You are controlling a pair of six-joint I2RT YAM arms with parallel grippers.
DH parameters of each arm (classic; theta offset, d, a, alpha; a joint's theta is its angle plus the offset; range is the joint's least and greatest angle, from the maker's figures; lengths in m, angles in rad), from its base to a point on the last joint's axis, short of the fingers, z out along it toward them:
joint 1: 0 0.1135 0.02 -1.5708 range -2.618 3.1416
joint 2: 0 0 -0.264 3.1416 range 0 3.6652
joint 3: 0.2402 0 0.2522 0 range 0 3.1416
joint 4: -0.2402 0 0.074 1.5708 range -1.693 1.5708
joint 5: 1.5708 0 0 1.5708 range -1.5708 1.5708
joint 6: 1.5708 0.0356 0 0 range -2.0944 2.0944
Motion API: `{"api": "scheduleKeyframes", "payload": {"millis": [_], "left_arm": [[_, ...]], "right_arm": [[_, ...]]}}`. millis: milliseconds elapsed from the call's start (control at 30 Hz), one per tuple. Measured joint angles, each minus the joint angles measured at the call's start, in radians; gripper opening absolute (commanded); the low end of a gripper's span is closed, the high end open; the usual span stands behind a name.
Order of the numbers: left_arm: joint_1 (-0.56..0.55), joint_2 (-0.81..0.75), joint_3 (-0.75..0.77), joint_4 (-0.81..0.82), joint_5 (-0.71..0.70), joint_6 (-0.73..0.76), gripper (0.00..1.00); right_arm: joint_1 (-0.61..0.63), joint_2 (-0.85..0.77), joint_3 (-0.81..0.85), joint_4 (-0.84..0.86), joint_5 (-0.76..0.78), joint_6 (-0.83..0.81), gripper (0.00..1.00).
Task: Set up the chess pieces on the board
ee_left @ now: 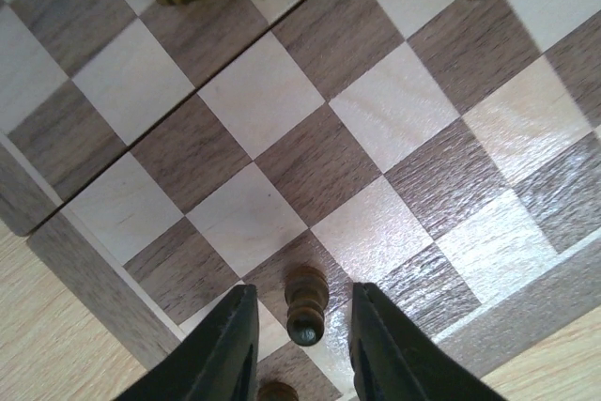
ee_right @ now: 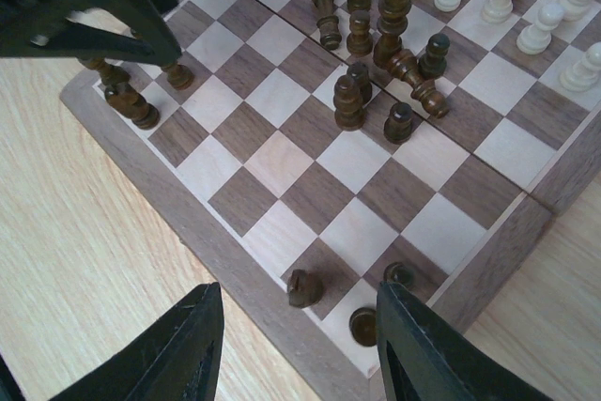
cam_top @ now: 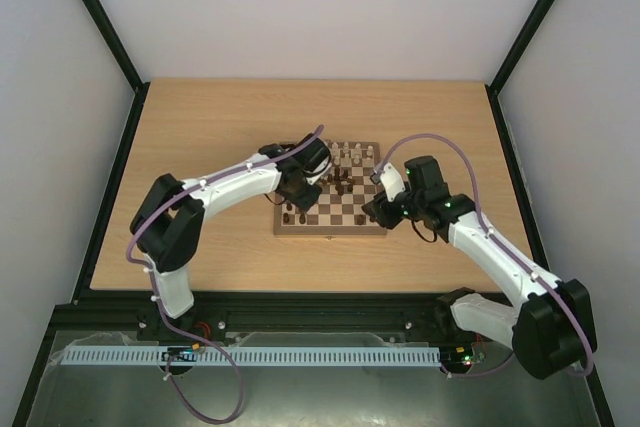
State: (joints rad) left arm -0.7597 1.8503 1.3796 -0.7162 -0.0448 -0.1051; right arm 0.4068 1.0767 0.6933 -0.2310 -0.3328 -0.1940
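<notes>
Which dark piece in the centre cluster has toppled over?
The dark piece on the cluster's right side in the right wrist view, lying slantwise on the board. The other dark pieces around it stand upright.

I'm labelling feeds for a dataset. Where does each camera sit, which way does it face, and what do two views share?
Top external: above and behind the bases, looking down at the table, the board and both whole arms.
Left wrist: on the left arm, looking down at a board corner; the left gripper straddles a dark pawn.
Right wrist: on the right arm, facing across the board; the right gripper frames the bottom.
Shared: right wrist and top both show the left gripper.
</notes>
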Motion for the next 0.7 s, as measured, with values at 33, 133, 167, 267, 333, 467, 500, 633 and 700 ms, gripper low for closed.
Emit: {"api": "scheduleKeyframes", "payload": {"millis": [33, 133, 167, 267, 333, 467, 500, 633, 700], "left_arm": [[0.0, -0.013, 0.0, 0.0, 0.0, -0.001, 0.36], [0.003, -0.061, -0.005, 0.02, 0.01, -0.005, 0.39], [0.01, -0.09, -0.013, 0.034, 0.016, -0.008, 0.4], [0.026, -0.178, -0.047, 0.082, 0.047, -0.015, 0.45], [0.045, -0.246, -0.089, 0.131, 0.067, -0.022, 0.47], [0.109, -0.378, -0.205, 0.238, 0.102, -0.044, 0.5], [0.128, -0.408, -0.241, 0.269, 0.115, -0.053, 0.5], [0.195, -0.488, -0.37, 0.372, 0.169, -0.081, 0.51], [0.217, -0.496, -0.41, 0.407, 0.185, -0.09, 0.51]], "right_arm": [[0.0, 0.018, 0.013, -0.004, 0.002, -0.007, 0.47], [0.0, 0.084, 0.08, -0.039, 0.02, -0.038, 0.47], [0.002, 0.107, 0.107, -0.051, 0.031, -0.049, 0.47], [0.012, 0.196, 0.207, -0.089, 0.071, -0.08, 0.47], [0.022, 0.256, 0.268, -0.114, 0.098, -0.095, 0.47], [0.054, 0.372, 0.374, -0.167, 0.133, -0.11, 0.47], [0.065, 0.401, 0.396, -0.177, 0.137, -0.113, 0.46], [0.109, 0.492, 0.462, -0.204, 0.154, -0.113, 0.46], [0.125, 0.535, 0.488, -0.215, 0.162, -0.112, 0.44]]}}
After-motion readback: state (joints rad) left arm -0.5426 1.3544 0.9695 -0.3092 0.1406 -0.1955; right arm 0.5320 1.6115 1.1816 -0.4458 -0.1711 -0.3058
